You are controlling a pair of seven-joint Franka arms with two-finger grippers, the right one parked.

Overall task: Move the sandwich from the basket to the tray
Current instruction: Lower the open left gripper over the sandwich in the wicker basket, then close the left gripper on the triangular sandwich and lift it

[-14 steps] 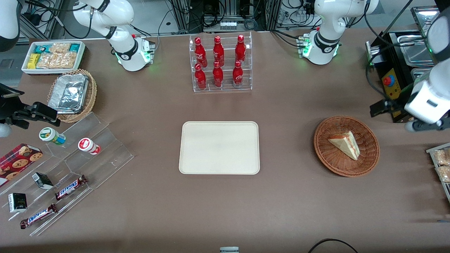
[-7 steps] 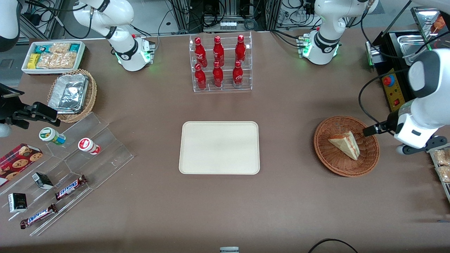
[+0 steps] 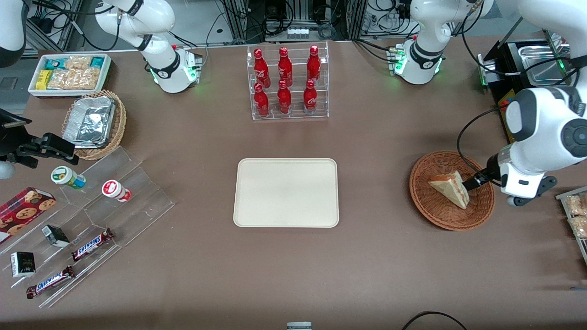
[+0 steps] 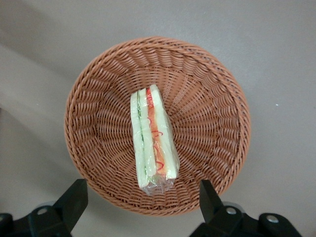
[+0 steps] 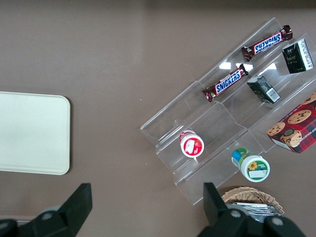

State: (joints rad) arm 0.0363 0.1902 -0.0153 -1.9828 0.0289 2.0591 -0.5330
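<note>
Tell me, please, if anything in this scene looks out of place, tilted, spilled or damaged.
Nothing stands out. The sandwich lies wrapped and whole in the basket, the tray sits flat on the table, and the bottles stand upright in their rack. The gripper, jaws open, hangs above the basket.

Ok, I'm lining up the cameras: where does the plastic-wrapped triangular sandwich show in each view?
Front view: the wrapped triangular sandwich lies in the round reddish-brown wicker basket, toward the working arm's end, pincer beside it.
Left wrist view: sandwich mid-basket, open pincer above.
Right wrist view: not in it.
Shared landmark: the basket.
</note>
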